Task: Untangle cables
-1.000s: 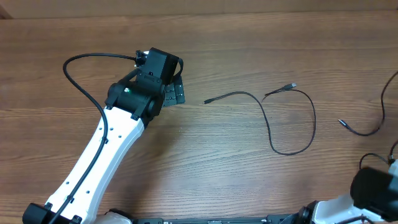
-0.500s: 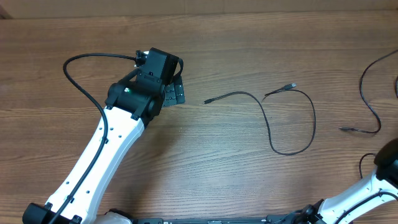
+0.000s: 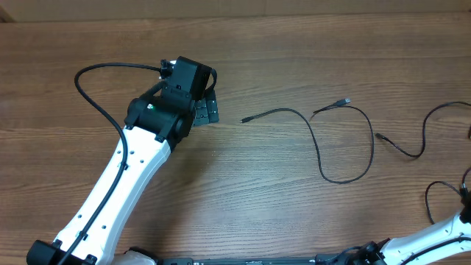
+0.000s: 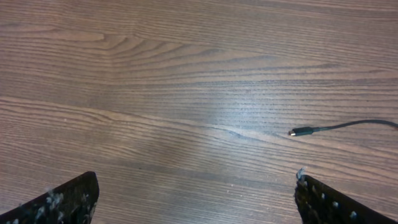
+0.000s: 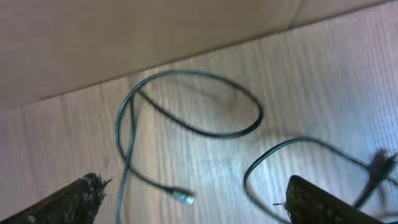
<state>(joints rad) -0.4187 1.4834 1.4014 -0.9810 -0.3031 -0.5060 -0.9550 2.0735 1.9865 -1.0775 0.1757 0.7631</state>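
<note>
One thin black cable (image 3: pixel 321 158) lies on the wood table, looping from a plug (image 3: pixel 242 120) near my left gripper to a plug (image 3: pixel 345 101) further right. A second cable (image 3: pixel 423 143) lies at the right edge, its plug (image 3: pixel 380 136) pointing left. My left gripper (image 3: pixel 207 110) is open just left of the first cable. The left wrist view shows that gripper (image 4: pixel 196 177) empty, with the plug (image 4: pixel 295 132) ahead to the right. My right gripper (image 5: pixel 194 182) is open above the second cable's loop (image 5: pixel 186 102) and plug (image 5: pixel 182 197), holding nothing.
The left arm (image 3: pixel 132 169) slants from the bottom left toward the table's middle. Part of the right arm (image 3: pixel 434 239) shows at the bottom right corner. In the right wrist view a pale wall (image 5: pixel 124 31) meets the table's far edge, and another dark cord (image 5: pixel 273 155) curves by the right finger.
The right-hand cable has dropped flat and its plug end now lies further left. The right arm's dark wrist has left the overhead view. The left arm and first cable have not moved.
</note>
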